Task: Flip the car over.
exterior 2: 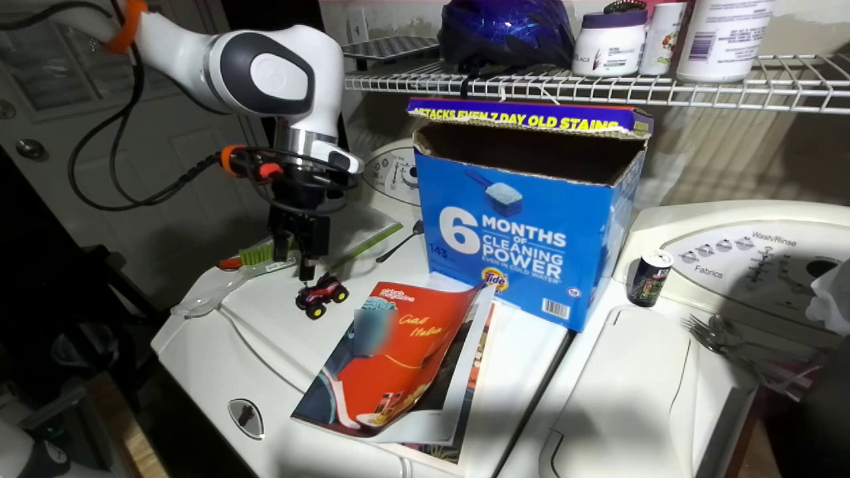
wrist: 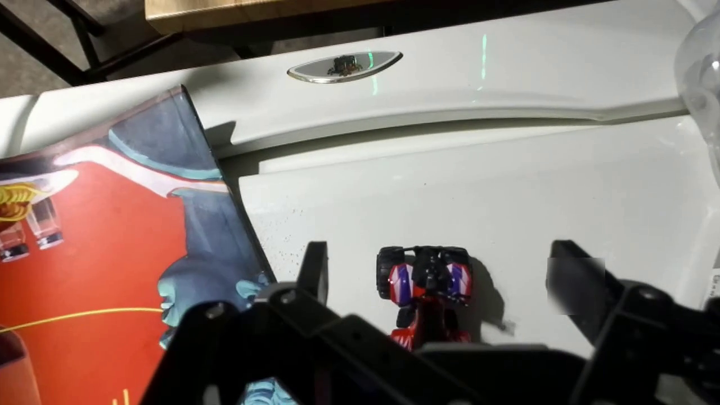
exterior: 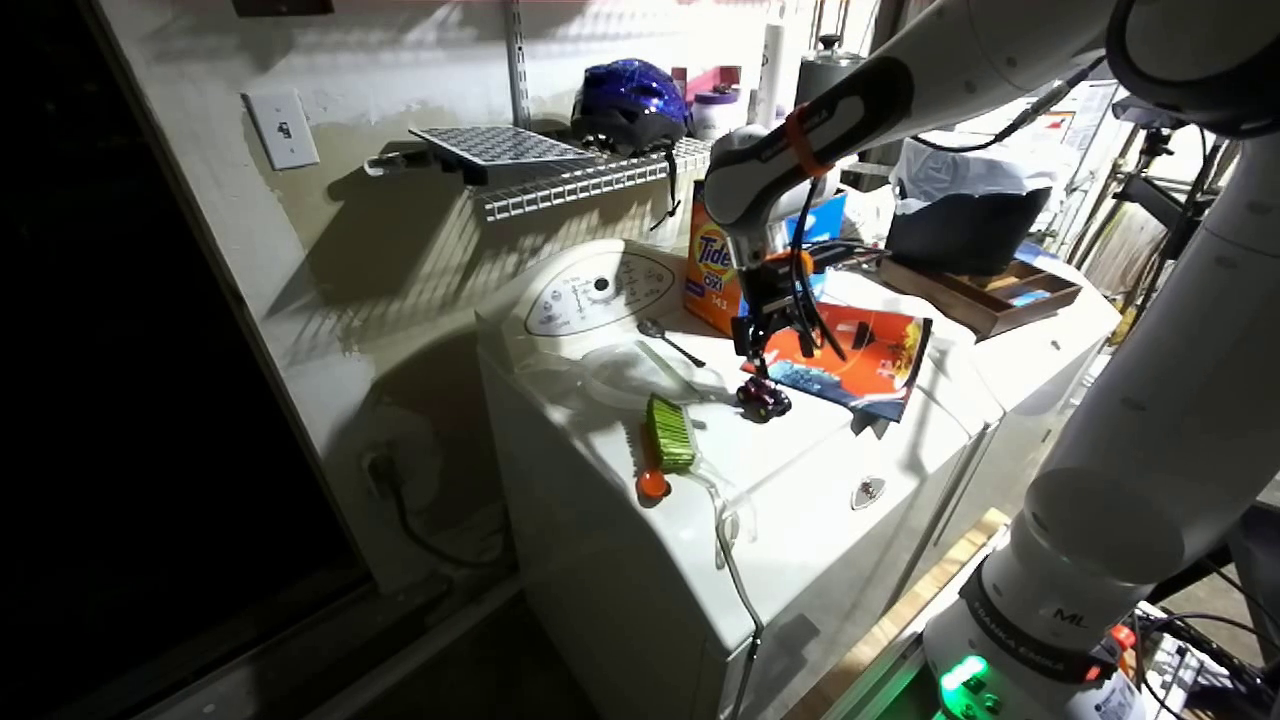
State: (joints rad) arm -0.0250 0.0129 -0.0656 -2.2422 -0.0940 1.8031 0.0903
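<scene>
Directly below the gripper (wrist: 439, 264), the car (wrist: 428, 295) is apparently standing on its wheels, the gripper body hiding one end in the wrist view. The fingers (wrist: 315, 270) are standing well spread and are pinching nothing; in that view the car is lying between them, with the white machine (wrist: 534, 197) showing along both its sides. Governing relation: the car's long axis is running across the line that joins the fingers, so closure is probably going to be acting on the car's width. The car is appearing slightly nearer the finger on the side of the magazine (wrist: 129, 236); a small centring correction is perhaps being called for before closure. No view is showing clearly the height of the fingertips relative to the car.

Just beyond the nearer finger, the magazine is lying on the machine. Past the opposite finger, a green brush (exterior: 670, 435) is lying apart from the gripper. Farther out on the magazine side of the gripper, a detergent box (exterior 2: 511, 226) is standing upright. Higher and farther still from the gripper, a blue helmet (exterior: 632, 95) is resting on a wire shelf (exterior: 595, 185).
</scene>
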